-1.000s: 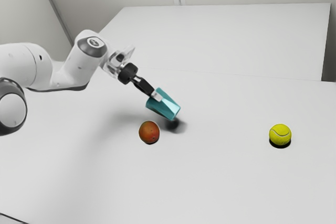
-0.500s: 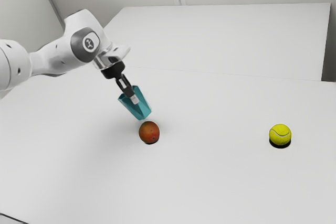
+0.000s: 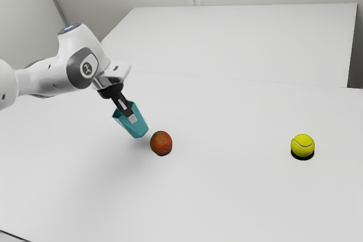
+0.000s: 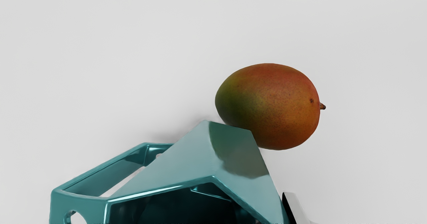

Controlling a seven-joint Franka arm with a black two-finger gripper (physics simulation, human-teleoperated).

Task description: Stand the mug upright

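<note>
Teal, glossy, flat-sided mug (image 3: 136, 129): tilted, not upright, in the grip of our black 2-finger gripper (image 3: 131, 118). In the exterior view we note its open mouth up toward that view's left and its narrower base down toward that view's right, close to the table. Whether the base touches, we cannot tell. Our fingers are closed on the mug, holding it by its walls; in the wrist view we see 1 pale fingertip (image 4: 293, 204) against the outside of a wall. Same view: the dark hollow of the mug, and its angular teal handle (image 4: 110, 175) standing out from the side.

Red-orange and green oval mango (image 3: 161, 143) lies on the smooth white table (image 3: 238, 196), just beside the mug's base; we cannot tell whether the 2 touch. We record its short brown stem (image 4: 322, 106) pointing away from the handle side, and a dark reflection on the mug's facets nearest the fruit.

Round yellow-green tennis ball (image 3: 303, 145): on the table, well apart from both, toward the exterior view's right.
</note>
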